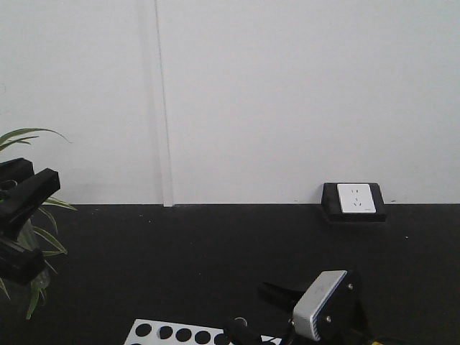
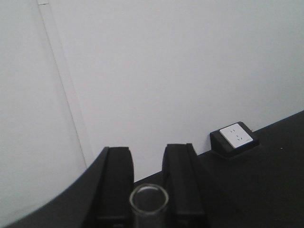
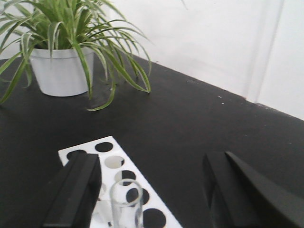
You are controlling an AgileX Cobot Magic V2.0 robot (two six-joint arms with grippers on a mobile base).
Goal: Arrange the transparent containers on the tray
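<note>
In the left wrist view a clear transparent container (image 2: 149, 202) shows its round rim between the two black fingers (image 2: 118, 183) of my left gripper (image 2: 148, 154), which is shut on it. That gripper (image 1: 25, 219) hangs at the far left of the front view. My right gripper (image 3: 152, 164) is open wide over the white rack (image 3: 142, 171). A second transparent container (image 3: 126, 206) stands upright in the rack, close to the right gripper's left finger (image 3: 76, 190) and far from the other finger. The tray is the white rack.
A potted spider plant (image 3: 61, 71) stands on the black table (image 3: 190, 118) beyond the rack. A black-and-white power socket (image 1: 353, 201) sits against the white wall at the table's back edge. The right arm's wrist (image 1: 327, 305) is low in the front view.
</note>
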